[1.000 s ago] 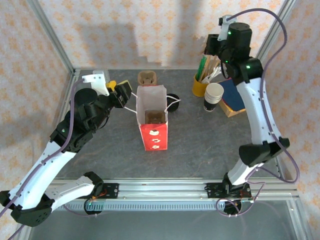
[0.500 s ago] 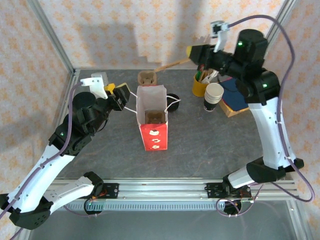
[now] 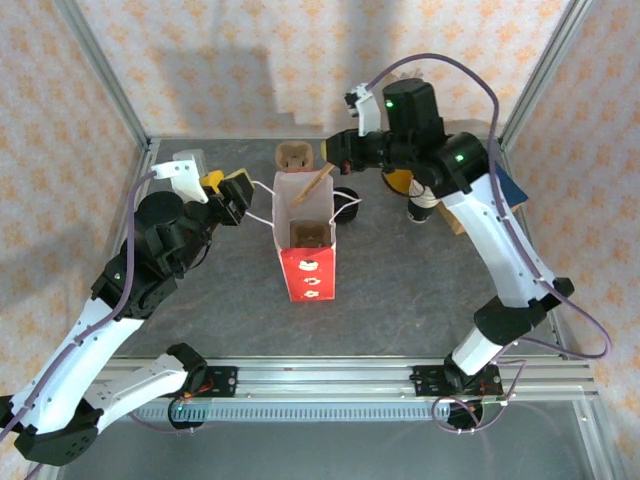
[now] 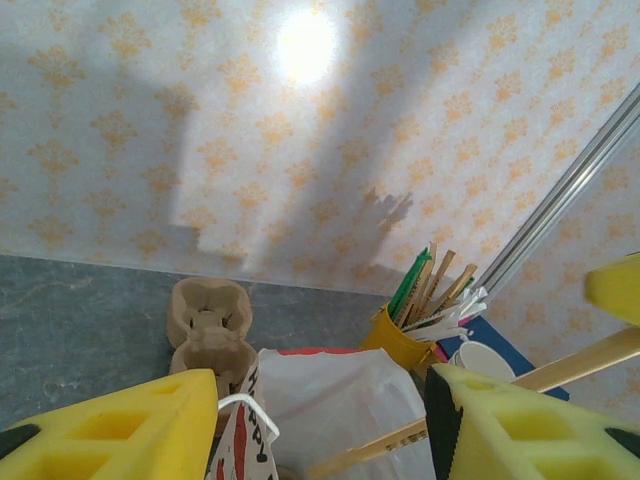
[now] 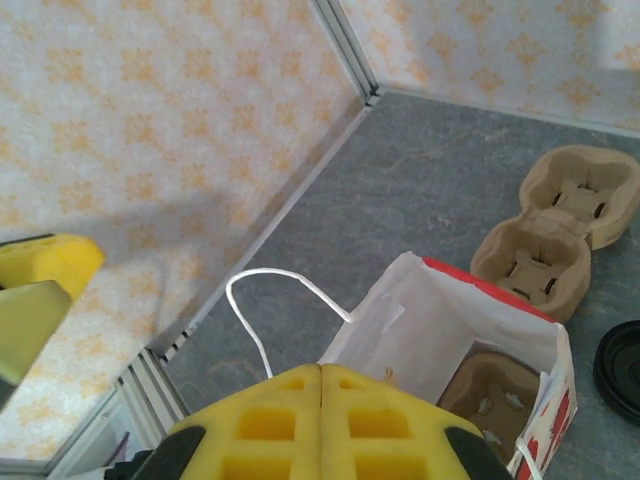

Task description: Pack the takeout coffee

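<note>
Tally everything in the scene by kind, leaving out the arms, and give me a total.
red paper bag: 1
cardboard cup carriers: 2, the second one inside the bag
stack of black cup lids: 1
yellow cup of sticks: 1
stack of white cups: 1
wooden stick over the bag: 1
blue flat item: 1
Total: 8
</note>
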